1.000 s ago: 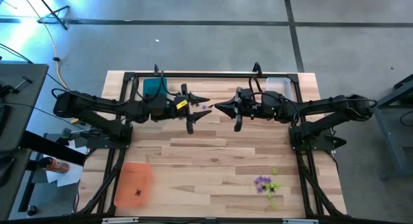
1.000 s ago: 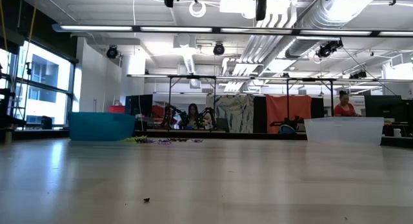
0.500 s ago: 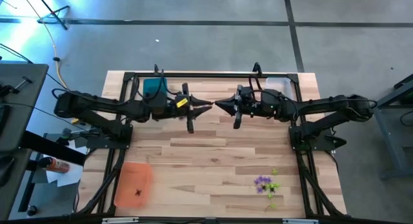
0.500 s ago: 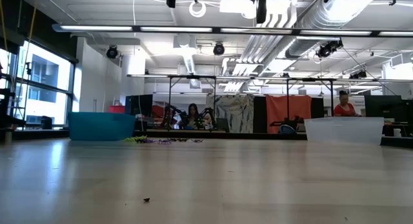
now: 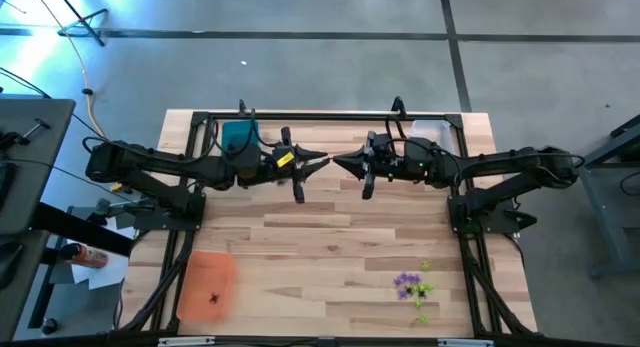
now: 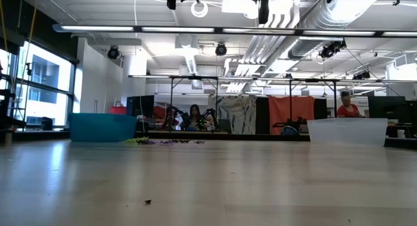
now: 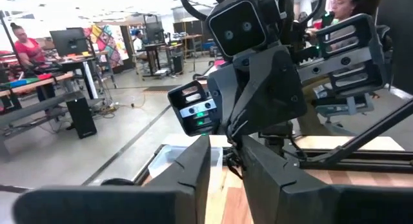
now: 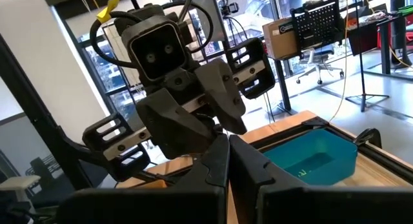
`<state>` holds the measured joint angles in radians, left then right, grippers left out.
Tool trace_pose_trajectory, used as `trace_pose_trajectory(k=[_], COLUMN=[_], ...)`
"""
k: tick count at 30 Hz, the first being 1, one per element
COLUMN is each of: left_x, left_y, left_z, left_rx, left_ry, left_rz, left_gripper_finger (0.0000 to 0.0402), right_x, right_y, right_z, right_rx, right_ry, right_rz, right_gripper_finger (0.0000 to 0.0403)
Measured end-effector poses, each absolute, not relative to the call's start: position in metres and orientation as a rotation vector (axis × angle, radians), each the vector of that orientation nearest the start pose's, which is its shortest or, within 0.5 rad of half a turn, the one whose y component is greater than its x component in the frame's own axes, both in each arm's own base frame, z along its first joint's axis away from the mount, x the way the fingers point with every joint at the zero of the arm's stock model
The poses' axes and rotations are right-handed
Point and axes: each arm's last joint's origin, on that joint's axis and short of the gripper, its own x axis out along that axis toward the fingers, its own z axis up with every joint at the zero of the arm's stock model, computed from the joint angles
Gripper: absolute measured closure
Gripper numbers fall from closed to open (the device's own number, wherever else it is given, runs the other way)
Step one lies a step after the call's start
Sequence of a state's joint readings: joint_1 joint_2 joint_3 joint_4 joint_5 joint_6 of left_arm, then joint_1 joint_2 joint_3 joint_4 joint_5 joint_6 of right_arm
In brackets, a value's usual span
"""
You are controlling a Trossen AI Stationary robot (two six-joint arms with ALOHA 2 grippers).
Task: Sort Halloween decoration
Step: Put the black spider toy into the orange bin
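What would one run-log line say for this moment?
left gripper: tip-to-tip with right gripper, raised mid-table | heap of tiny purple and green spiky plastic trinkets: on table

Your two arms meet tip to tip above the table's far middle, left gripper (image 5: pixel 320 163) and right gripper (image 5: pixel 340 164) blocking each other's way. The wooden table (image 5: pixel 330 242) between the orange tray (image 5: pixel 206 284) and the trinket pile (image 5: pixel 412 285) lies bare for passing.

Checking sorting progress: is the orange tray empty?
No. The orange tray holds one dark trinket, visible from above.
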<state>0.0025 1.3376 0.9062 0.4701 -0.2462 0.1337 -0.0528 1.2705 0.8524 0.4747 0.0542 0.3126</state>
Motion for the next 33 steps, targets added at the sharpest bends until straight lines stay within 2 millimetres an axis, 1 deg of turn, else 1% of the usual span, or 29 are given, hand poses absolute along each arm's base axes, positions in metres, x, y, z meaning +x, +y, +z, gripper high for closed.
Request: trace_pose_trajectory(k=[3, 6, 9, 13, 16, 21, 23, 25, 27, 30, 33], left_x=[0.302, 0.302, 0.303, 0.303, 0.302, 0.302, 0.299, 0.297, 0.292, 0.283, 0.269], left_y=[0.008, 0.008, 0.007, 0.009, 0.014, 0.02, 0.023, 0.025, 0.026, 0.027, 0.021], left_z=[0.316, 0.316, 0.316, 0.316, 0.316, 0.315, 0.315, 0.315, 0.313, 0.315, 0.316], left_rx=[0.128, 0.128, 0.127, 0.082, 0.032, 0.028, 0.029, 0.03, 0.032, 0.019, -0.03], left_ry=[-0.022, -0.022, -0.023, -0.027, -0.033, -0.022, 0.004, 0.023, 0.078, 0.129, 0.213], left_rz=[0.251, 0.25, 0.232, 0.222, 0.214, 0.211, 0.221, 0.231, 0.237, 0.241, 0.201], left_gripper_finger=[0.0313, 0.0316, 0.0339, 0.0389, 0.0393, 0.0399, 0.04, 0.04, 0.0401, 0.0401, 0.0401], right_x=[0.286, 0.286, 0.286, 0.286, 0.286, 0.286, 0.284, 0.28, 0.274, 0.263, 0.252], right_y=[-0.017, -0.017, -0.017, -0.017, -0.017, -0.017, -0.018, -0.022, -0.027, -0.032, -0.036], right_z=[0.316, 0.317, 0.317, 0.317, 0.317, 0.316, 0.315, 0.316, 0.315, 0.317, 0.318], right_rx=[0.312, 0.312, 0.312, 0.312, 0.312, 0.313, 0.331, 0.358, 0.38, 0.368, 0.341], right_ry=[-0.073, -0.073, -0.072, -0.072, -0.072, -0.063, -0.046, -0.027, 0.011, 0.057, 0.105], right_rz=[-0.097, -0.097, -0.091, -0.09, -0.091, -0.101, -0.122, -0.148, -0.199, -0.283, -0.313], right_gripper_finger=[0.0403, 0.0403, 0.0403, 0.0403, 0.0403, 0.0397, 0.0382, 0.0356, 0.0321, 0.0261, 0.0211])
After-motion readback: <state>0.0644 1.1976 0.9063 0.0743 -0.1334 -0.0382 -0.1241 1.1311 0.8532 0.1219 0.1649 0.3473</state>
